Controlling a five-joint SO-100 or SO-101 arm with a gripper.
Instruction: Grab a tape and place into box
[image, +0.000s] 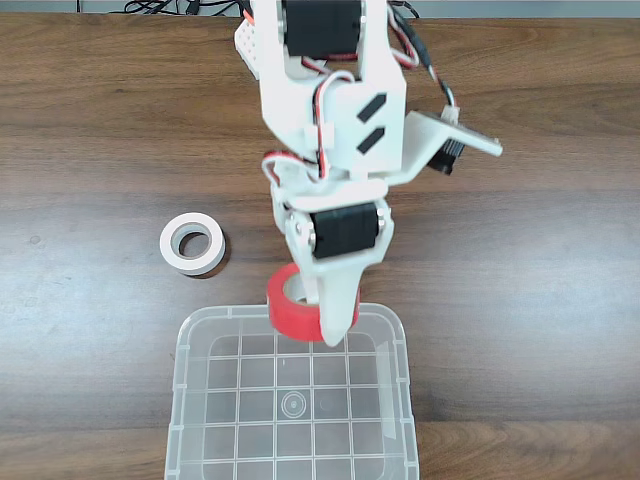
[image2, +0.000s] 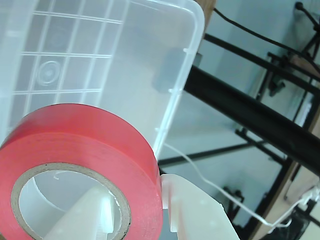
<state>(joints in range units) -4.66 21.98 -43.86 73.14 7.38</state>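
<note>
Gripping the red tape (image: 291, 311) through its core, your claw (image: 325, 320) holds it above the box (image: 190, 400) rim for dropping inside.

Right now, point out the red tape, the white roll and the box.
red tape (image: 290, 318): fixed view, its outer red band.
white roll (image: 192, 243): fixed view, its top face.
box (image: 292, 313): fixed view, its far rim.

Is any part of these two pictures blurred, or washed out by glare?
Fixed view: sharp and evenly lit; soft sheen on the brown wooden table; the white tape roll casts a faint shadow. Wrist view: the small bright red tape roll is slightly soft, the clear plastic rectangular box looks pale and washed out.
</note>
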